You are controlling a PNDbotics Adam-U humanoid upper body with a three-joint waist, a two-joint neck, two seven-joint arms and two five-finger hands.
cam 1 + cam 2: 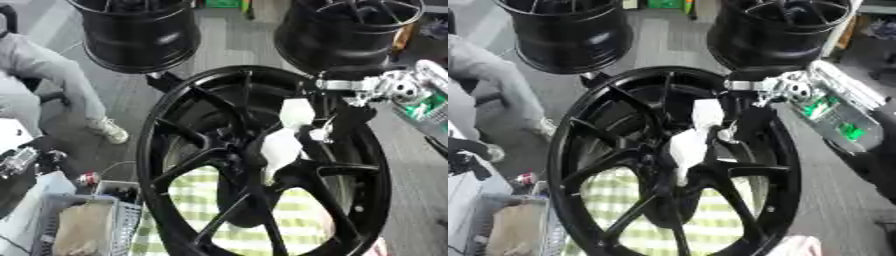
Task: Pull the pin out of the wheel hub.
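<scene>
A wire basket (122, 220) holding a brownish bundle sits at the lower left, beside a green-and-white checked cloth (289, 220) that shows through the spokes of the black wheel hub (188, 165). The hub lies face up on the cloth and fills the middle of both views, its spokes running in to the centre. Behind it, two more black rims, one at the upper left (140, 35) and one at the upper right (346, 32), stand on the grey floor (232, 40).

At the hub's centre the robot's right hand (284, 137), its fingers covered in white, reaches in from the upper right and is pressed against the spokes. Its fingers (297, 112) appear curled at the centre, but what they hold cannot be made out; the pin itself cannot be picked out among the white fingers and dark spokes.

The right arm's silver wrist joint (394, 87) gleams at the hub's upper right rim, with green circuit boards (829, 107) exposed along the forearm. The left hand shows at the far left edge.
</scene>
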